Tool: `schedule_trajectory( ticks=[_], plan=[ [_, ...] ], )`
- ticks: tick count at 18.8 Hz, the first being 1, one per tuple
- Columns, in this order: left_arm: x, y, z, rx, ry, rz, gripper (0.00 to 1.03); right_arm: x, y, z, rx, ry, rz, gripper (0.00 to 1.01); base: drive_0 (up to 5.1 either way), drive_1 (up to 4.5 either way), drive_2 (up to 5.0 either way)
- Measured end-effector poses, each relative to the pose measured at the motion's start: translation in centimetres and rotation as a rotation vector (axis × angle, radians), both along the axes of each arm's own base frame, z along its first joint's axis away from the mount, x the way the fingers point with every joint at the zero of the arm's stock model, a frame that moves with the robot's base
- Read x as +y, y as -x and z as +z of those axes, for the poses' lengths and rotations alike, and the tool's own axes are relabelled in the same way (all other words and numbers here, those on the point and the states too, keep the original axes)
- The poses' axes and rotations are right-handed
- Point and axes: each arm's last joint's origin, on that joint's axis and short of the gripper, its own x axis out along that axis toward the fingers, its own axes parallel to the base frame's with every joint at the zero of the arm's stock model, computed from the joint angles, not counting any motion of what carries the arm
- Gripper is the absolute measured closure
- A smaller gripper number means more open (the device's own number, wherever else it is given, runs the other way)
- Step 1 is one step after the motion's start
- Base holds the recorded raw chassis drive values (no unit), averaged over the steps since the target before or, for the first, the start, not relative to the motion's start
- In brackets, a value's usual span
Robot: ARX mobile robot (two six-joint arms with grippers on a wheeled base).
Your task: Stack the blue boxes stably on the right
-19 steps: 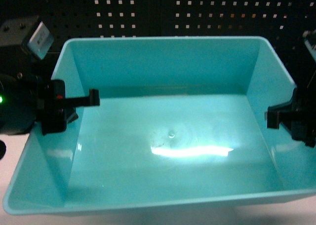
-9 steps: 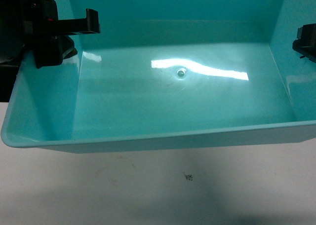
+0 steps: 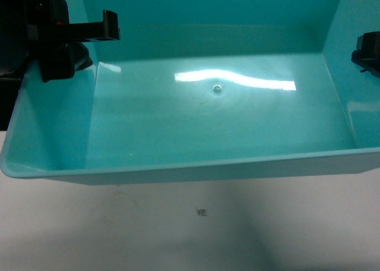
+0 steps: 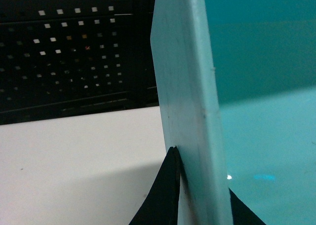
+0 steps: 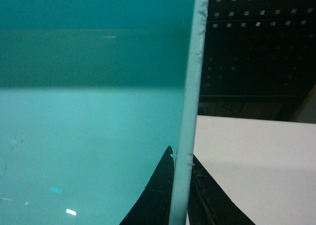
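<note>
Head view: one turquoise tub (image 3: 214, 128) fills most of the picture, its near rim above the white table (image 3: 178, 229); a bright glare streak and a small round mark lie on its floor.
Head view, arms: left gripper (image 3: 89, 36) sits at the tub's left wall with one finger reaching inside; right gripper (image 3: 367, 54) is only partly seen at the right edge.
Head view, table: one tiny dark speck (image 3: 202, 211) on the bare white top, in front of the tub.
Left wrist view: dark fingers (image 4: 165, 195) pinch the pale left wall of the tub from both sides; black pegboard (image 4: 74, 47) stands behind the table.
Right wrist view: dark fingers (image 5: 158, 195) clamp the thin right wall likewise, one inside, one outside; the same pegboard shows behind.
Count: one tub, two grippers.
</note>
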Motion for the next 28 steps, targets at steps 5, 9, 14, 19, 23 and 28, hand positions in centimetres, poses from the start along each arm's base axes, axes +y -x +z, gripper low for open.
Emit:
schedule_trajectory(
  ticks=[5, 9, 14, 19, 23, 28],
  plan=[
    [0.00, 0.00, 0.01, -0.001, 0.000, 0.000, 0.98, 0.00, 0.00, 0.00, 0.000, 0.000, 0.000, 0.94, -1.6, -1.57, -1.6],
    [0.00, 0.00, 0.01, -0.001, -0.002, -0.001, 0.98, 0.00, 0.00, 0.00, 0.000, 0.000, 0.000, 0.94, -1.6, -1.59, -1.6],
    [0.00, 0.00, 0.01, -0.001, -0.002, -0.001, 0.98, 0.00, 0.00, 0.00, 0.000, 0.000, 0.000, 0.94, -1.6, -1.63, -1.6],
    [0.00, 0.00, 0.01, -0.001, -0.002, -0.001, 0.98, 0.00, 0.00, 0.00, 0.000, 0.000, 0.000, 0.94, -1.7, -1.67, -1.7],
    [-0.02, 0.00, 0.02, -0.002, -0.002, -0.002, 0.98, -0.01, 0.00, 0.00, 0.000, 0.000, 0.000, 0.94, -1.7, -1.69, -1.7],
    [-0.02, 0.01, 0.02, -0.002, -0.002, -0.002, 0.98, -0.01, 0.00, 0.00, 0.000, 0.000, 0.000, 0.94, -1.6, -1.61, -1.6]
  ],
)
